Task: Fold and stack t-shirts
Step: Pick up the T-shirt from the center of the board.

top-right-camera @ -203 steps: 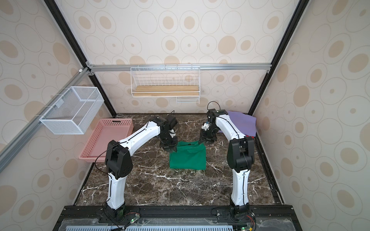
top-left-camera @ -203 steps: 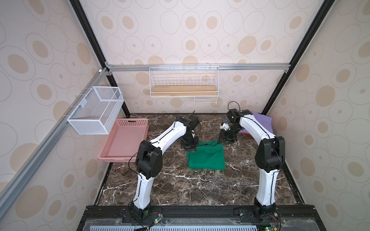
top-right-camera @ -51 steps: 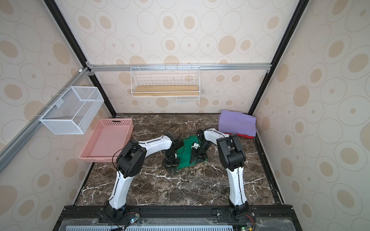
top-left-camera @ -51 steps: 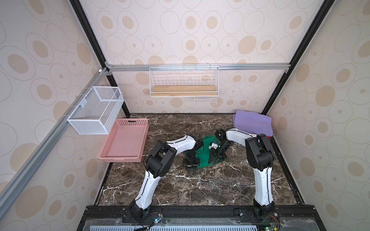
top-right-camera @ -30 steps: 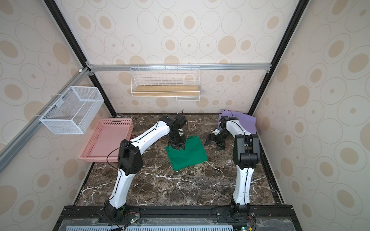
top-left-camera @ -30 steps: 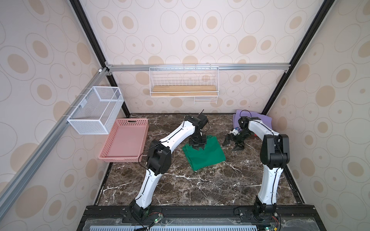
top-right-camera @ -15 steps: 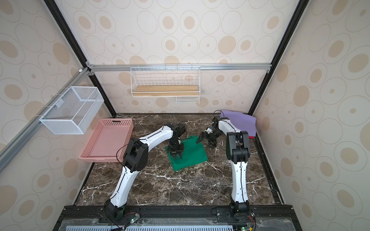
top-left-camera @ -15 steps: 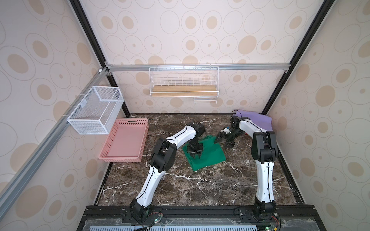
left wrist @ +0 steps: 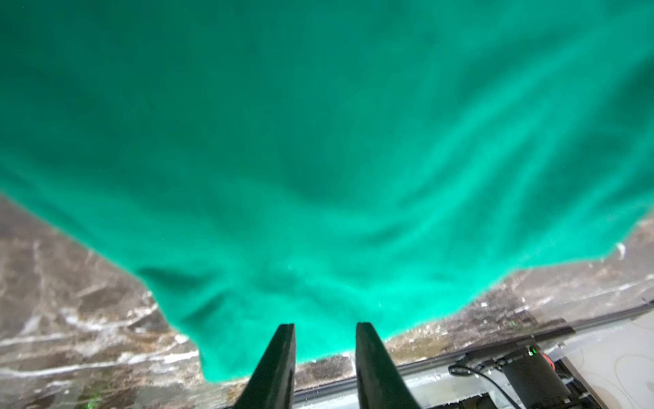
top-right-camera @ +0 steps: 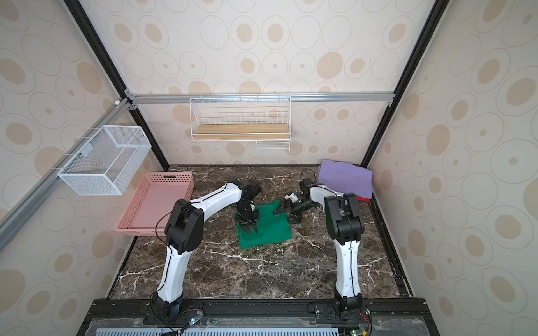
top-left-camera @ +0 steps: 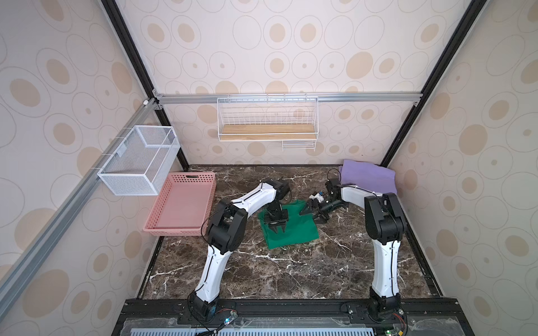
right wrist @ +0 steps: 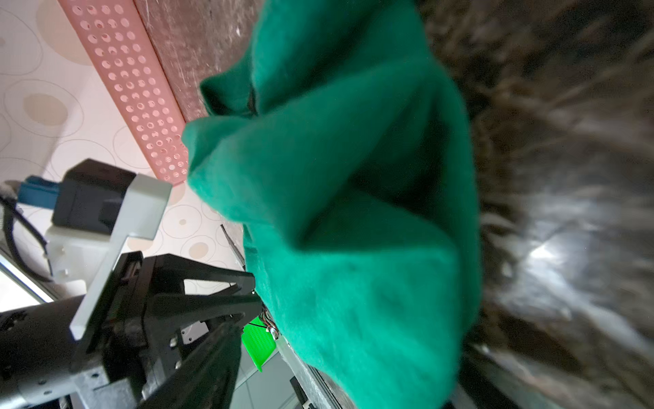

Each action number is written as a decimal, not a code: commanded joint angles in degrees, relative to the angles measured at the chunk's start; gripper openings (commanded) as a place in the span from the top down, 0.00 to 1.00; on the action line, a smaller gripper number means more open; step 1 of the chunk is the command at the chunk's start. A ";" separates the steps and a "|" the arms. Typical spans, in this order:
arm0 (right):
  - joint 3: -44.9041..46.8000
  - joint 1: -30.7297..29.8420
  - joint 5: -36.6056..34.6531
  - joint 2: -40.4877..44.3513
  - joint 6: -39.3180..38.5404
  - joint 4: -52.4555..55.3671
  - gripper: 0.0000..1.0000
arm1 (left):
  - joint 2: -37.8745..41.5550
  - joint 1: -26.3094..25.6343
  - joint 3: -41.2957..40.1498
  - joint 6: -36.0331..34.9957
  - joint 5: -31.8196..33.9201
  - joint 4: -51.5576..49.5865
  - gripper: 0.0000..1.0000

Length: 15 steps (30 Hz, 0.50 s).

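A deep green t-shirt (top-left-camera: 294, 229) (top-right-camera: 269, 229) lies folded near the middle of the dark marble table in both top views. My left gripper (top-left-camera: 279, 231) (top-right-camera: 252, 230) hovers over its left half, pointing at the front edge. In the left wrist view the left gripper (left wrist: 325, 325) is open, with only green cloth (left wrist: 318, 141) and table beyond the gap. My right gripper (top-left-camera: 312, 214) (top-right-camera: 286, 214) stands open at the shirt's far right corner; rumpled green cloth (right wrist: 354, 212) fills the right wrist view. A lavender-purple t-shirt (top-left-camera: 368, 176) (top-right-camera: 346, 176) lies folded in the back right corner on a red one (top-right-camera: 363, 199).
A pink perforated basket (top-left-camera: 174, 229) (top-right-camera: 128, 228) sits on the table's left side. A white wire basket (top-left-camera: 139, 160) hangs on the left rail. A wire shelf with a wooden board (top-left-camera: 267, 133) hangs on the back wall. Bare marble (top-left-camera: 291, 273) lies in front of the shirt.
Over the last second my left gripper has come down over the cloth. My right gripper has moved down and a little left at the green shirt's corner.
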State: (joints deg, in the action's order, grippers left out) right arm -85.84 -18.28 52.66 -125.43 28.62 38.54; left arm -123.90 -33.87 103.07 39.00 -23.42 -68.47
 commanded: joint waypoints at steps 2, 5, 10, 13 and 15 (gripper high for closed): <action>3.96 -3.15 -10.95 -6.20 1.96 -4.11 0.33 | 8.65 -0.43 -3.71 2.93 -2.20 -0.86 0.68; 3.62 -4.33 -9.51 -7.15 3.28 -6.61 0.47 | 13.83 -0.97 -6.04 3.96 -2.51 -1.71 0.68; 3.51 -6.43 -9.85 -7.72 5.58 -10.04 0.69 | 18.48 -0.98 -5.39 4.12 -2.08 -4.73 0.67; 3.64 -7.17 -8.33 -8.14 7.39 -12.79 0.83 | 20.24 -0.94 -4.22 3.99 -1.70 -6.38 0.67; 3.61 -7.50 -8.05 -8.53 8.37 -13.93 0.97 | 21.26 -0.98 -3.51 3.81 -1.21 -7.91 0.67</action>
State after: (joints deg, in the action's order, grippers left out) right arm -84.77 -24.77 53.63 -128.95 34.89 25.41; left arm -104.40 -34.63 97.34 42.33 -25.50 -72.27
